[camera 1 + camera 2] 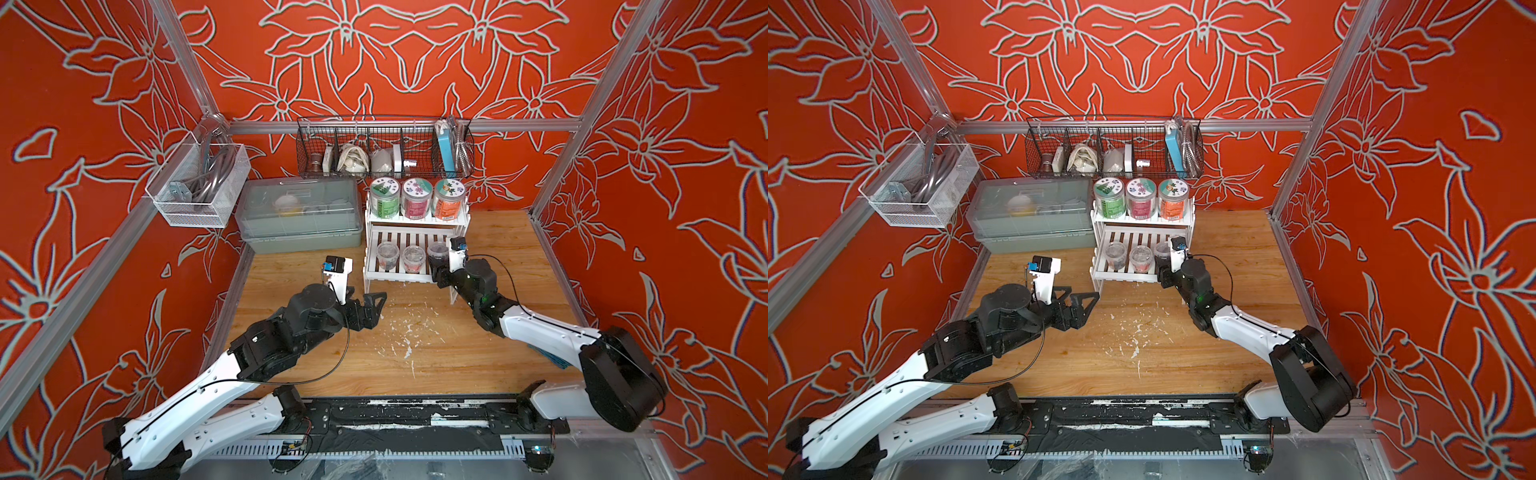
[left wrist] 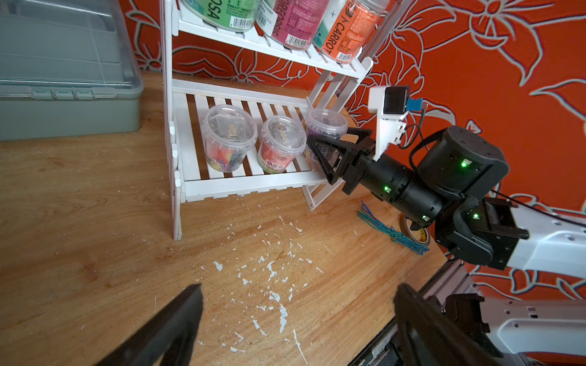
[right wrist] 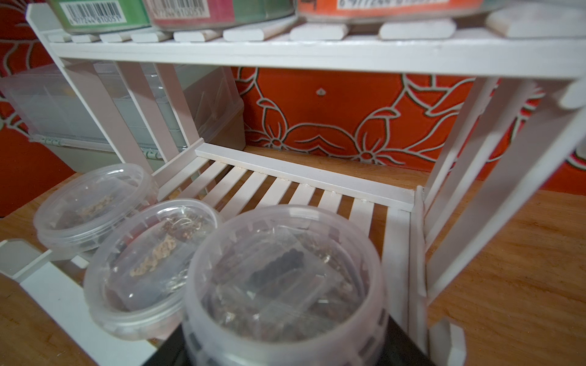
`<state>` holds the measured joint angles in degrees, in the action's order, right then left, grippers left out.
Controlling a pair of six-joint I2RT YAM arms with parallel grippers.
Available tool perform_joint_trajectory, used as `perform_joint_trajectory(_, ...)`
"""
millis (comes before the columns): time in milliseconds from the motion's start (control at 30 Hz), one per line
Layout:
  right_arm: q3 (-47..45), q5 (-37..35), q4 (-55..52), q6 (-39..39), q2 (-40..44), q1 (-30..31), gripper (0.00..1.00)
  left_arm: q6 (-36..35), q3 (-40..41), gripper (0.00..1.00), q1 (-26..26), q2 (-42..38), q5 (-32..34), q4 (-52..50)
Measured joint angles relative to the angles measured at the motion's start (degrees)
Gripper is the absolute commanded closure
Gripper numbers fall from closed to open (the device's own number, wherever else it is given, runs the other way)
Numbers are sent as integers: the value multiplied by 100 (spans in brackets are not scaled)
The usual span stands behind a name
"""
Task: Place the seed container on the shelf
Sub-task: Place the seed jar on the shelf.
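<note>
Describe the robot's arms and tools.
The left arm and right arm have white shells, black joint housings and a thin black cable alongside. The left tool and right tool have black triangular fingers, each beside a white camera mount with a blue plug. Green lights dot the right arm.

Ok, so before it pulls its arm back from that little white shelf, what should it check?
1. Seed container over the shelf's lower tier: ok.
2. Its base resting on that tier: cannot tell, hidden.
3. Right hand let go of it: cannot tell; fingers flank it.
4. Middle cup upright: ok.
5. Left hand open, away from shelf: ok.
</note>
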<state>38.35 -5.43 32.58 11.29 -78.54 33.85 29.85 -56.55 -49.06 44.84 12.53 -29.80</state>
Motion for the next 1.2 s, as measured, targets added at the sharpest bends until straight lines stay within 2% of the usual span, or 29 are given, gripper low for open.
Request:
perform_joint_trajectory(233,-9,-61,-144,0,87,0,22,-2,11,6,0,-103,0,33)
perform_joint_trajectory(900,-28,-157,-402,-2,225,0,26,-2,11,6,0,-107,-17,35)
perform_joint_trajectory(1200,-26,-155,-920,-26,682,0,26,-20,11,6,0,-107,-11,31)
